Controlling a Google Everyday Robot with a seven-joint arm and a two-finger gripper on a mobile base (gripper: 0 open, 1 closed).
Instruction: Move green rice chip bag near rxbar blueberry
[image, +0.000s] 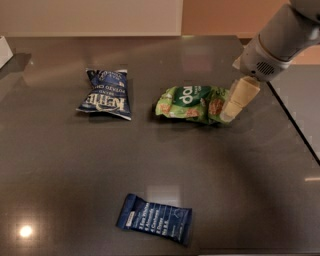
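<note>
The green rice chip bag (192, 103) lies crinkled on the dark table, right of centre, with white "pop" lettering facing up. My gripper (228, 115) comes down from the upper right and its cream tip is at the bag's right end, touching or just over it. The rxbar blueberry (155, 218), a small flat dark-blue wrapper with white text, lies near the front edge, well below and left of the green bag.
A dark blue Kettle chip bag (106, 93) lies to the left of the green bag. The table's right edge (295, 125) runs diagonally just right of my gripper. A white object (4, 50) sits at the far left edge.
</note>
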